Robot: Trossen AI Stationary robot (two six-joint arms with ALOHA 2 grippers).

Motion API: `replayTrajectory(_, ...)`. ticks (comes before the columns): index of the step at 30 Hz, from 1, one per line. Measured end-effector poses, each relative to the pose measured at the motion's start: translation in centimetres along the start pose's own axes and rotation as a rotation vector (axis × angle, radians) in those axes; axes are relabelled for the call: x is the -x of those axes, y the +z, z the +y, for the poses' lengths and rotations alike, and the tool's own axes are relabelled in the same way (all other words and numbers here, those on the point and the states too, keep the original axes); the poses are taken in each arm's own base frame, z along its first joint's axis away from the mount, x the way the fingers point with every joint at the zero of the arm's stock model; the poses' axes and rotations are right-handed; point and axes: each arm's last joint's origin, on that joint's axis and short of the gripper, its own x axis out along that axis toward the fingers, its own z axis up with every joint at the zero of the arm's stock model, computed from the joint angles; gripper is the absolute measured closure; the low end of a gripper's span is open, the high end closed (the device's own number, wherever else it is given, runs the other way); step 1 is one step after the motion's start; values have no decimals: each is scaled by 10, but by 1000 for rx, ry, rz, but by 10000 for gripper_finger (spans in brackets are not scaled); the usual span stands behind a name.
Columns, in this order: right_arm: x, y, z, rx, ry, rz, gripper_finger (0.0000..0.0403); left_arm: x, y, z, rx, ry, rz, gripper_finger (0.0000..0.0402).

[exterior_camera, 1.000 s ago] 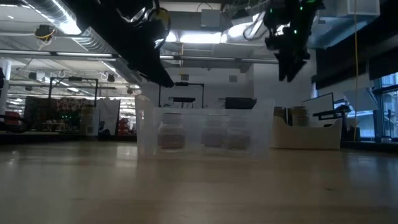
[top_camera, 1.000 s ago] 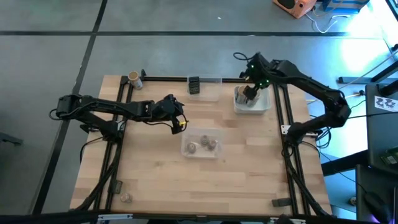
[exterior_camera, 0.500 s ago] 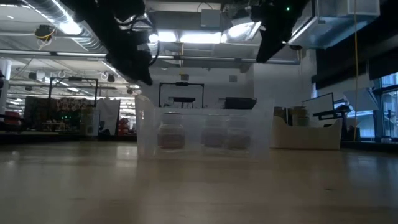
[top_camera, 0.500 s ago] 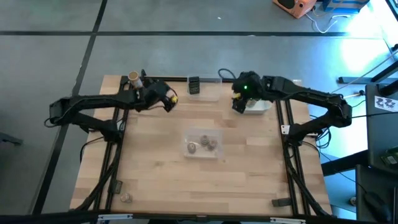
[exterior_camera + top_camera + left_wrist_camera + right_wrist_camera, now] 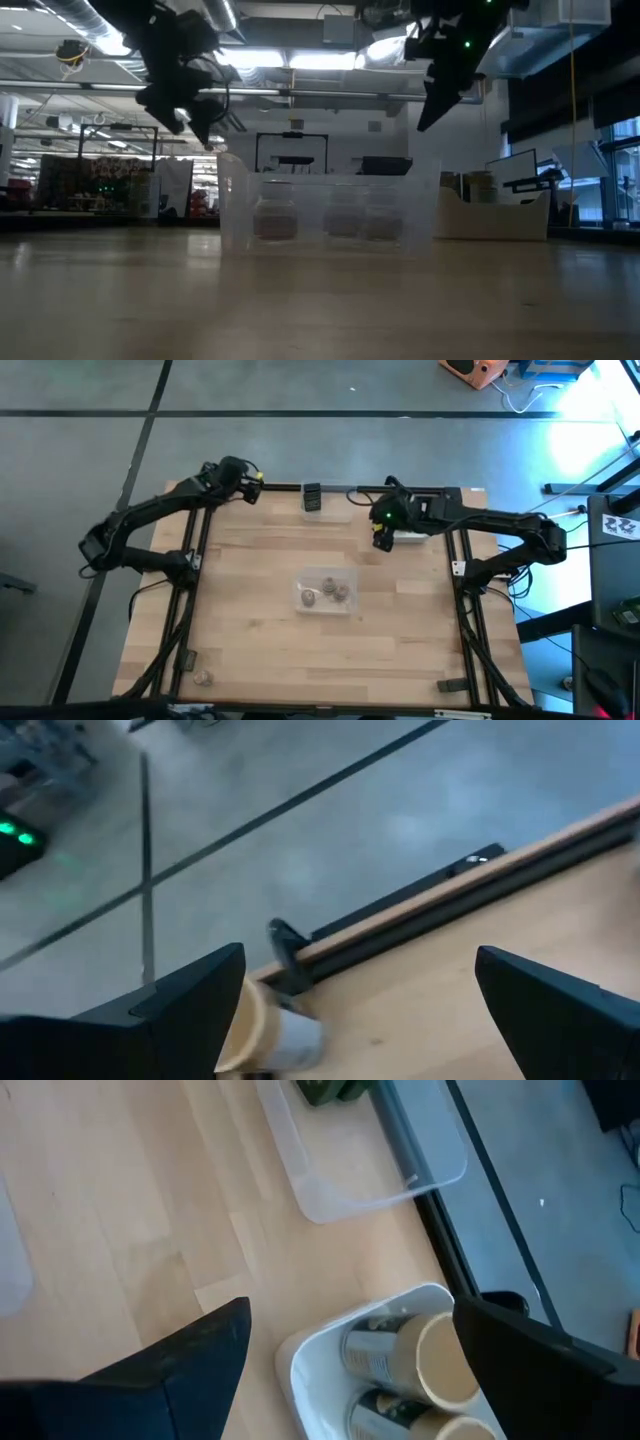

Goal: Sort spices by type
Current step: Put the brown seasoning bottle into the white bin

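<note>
My left gripper [image 5: 242, 474] hangs open over the table's far left corner. In its wrist view a tan-topped spice jar [image 5: 268, 1028] stands upright just ahead of the left gripper [image 5: 360, 1032], untouched. My right gripper [image 5: 380, 532] is open above the table, just left of the white tray [image 5: 415, 536]. Two tan-topped jars [image 5: 432, 1352] lie in the tray [image 5: 318, 1342]. A dark boxy spice [image 5: 312, 497] stands in a clear bin [image 5: 338, 510] at the far edge. Three grey-brown jars [image 5: 327, 592] sit in the middle clear bin [image 5: 300, 600].
A small jar [image 5: 203, 678] lies near the near left corner, and a dark box [image 5: 450, 686] near the near right. Black frame rails [image 5: 280, 486] run along the far edge and both sides. In the low view the middle bin [image 5: 330, 210] stands between the raised grippers.
My left gripper has swung from beside the middle bin toward the table's far left corner, rising a little and rolling, and has stayed open. My right gripper has come off the white tray toward the left and slightly nearer, sinking a little, still open.
</note>
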Motion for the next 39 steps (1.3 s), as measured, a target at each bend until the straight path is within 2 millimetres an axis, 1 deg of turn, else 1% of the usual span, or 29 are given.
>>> replayTrajectory(5,-7,-5,2,21,0,9,56,-10,0,18,-1,60,37,23)
replayTrajectory(8,-9,-8,2,26,-1,21,56,-15,2,27,3,92,134,23)
replayTrajectory(10,-10,-8,2,27,-1,22,56,-19,7,29,7,92,182,24)
replayTrajectory(14,-10,-8,3,28,0,23,56,-29,17,27,-38,102,288,36)
replayTrajectory(19,-10,-8,4,9,29,21,56,-53,23,24,-99,130,452,53)
replayTrajectory(23,-10,-8,4,-1,52,21,56,-72,23,18,-153,175,554,59)
replayTrajectory(28,-10,-10,5,-13,65,31,56,-92,18,9,-218,226,619,60)
replayTrajectory(33,-10,-10,5,-15,73,31,56,-102,13,6,-248,294,635,61)
replayTrajectory(39,-10,-10,5,-15,73,31,56,-103,14,6,-253,301,629,61)
